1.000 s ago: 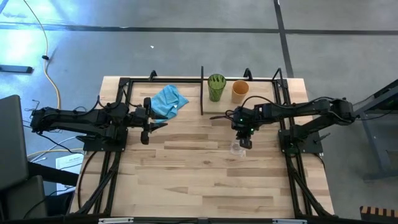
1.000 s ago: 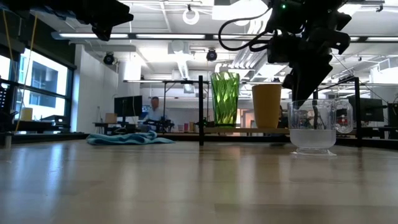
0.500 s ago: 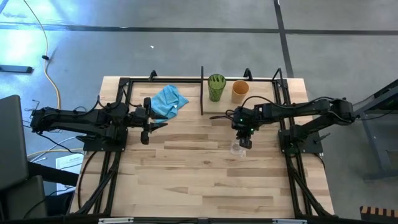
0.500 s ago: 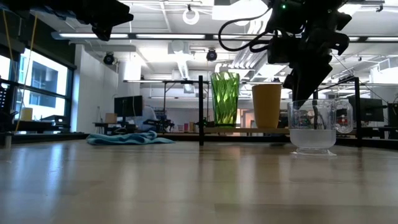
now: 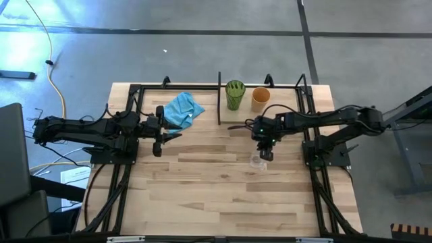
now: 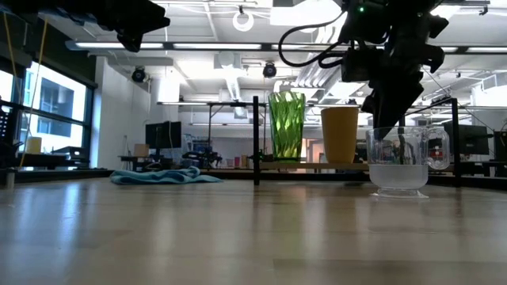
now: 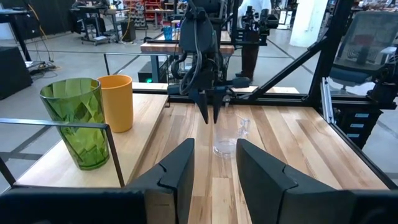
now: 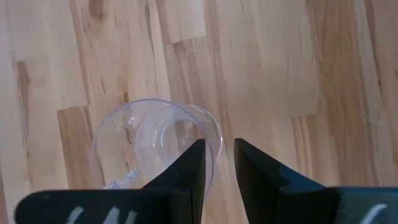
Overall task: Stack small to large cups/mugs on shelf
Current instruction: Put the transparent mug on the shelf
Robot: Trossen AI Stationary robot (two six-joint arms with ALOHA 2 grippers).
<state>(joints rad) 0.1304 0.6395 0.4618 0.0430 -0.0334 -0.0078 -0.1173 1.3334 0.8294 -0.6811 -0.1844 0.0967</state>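
Note:
The tiny clear glass [image 5: 257,161] [image 8: 155,143] stands upright on its base on the tabletop, nearer than the shelf [image 5: 246,115]. The green ribbed tumbler [image 5: 235,94] [image 6: 286,127] and the orange cup [image 5: 260,98] [image 6: 339,134] stand side by side on the shelf board, right of the black divider [image 5: 219,98]. My right gripper [image 8: 217,152] [image 6: 380,131] points down over the glass, open by a narrow gap. One fingertip is over the inside and one outside the rim, and no touch shows. My left gripper [image 5: 174,135] [image 7: 214,155] is open and waits by the blue cloth.
The blue cloth [image 5: 182,110] lies crumpled left of the divider, near the table's far edge. Black frame rails [image 5: 305,115] run along both sides of the table. Bare butcher-block tabletop [image 5: 216,189] stretches toward the near edge.

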